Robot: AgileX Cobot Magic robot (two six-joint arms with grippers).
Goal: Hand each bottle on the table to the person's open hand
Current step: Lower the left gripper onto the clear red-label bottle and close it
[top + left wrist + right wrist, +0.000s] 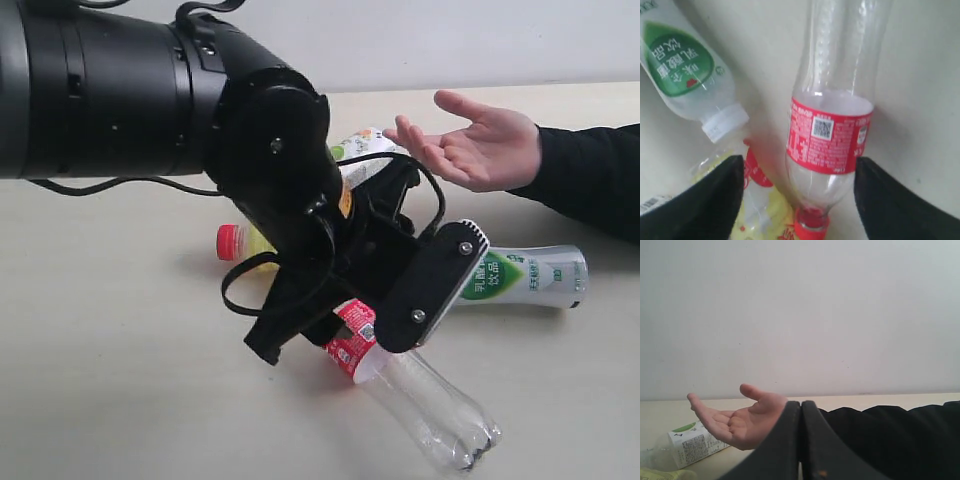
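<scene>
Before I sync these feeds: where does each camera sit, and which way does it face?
Exterior: low over the table, facing the left arm, left tool and open hand.
Left wrist: overhead, looks down between open fingers at the red-label bottle.
Right wrist: level, facing the wall past the shut right tool.
Shared: that hand, in exterior and right wrist.

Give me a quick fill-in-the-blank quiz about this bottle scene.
1. The open left gripper straddles the clear bottle with the ___ label.
2. The right gripper is ___.
3. The person's open hand faces palm ___.
Missing words: red; shut; up.
</scene>
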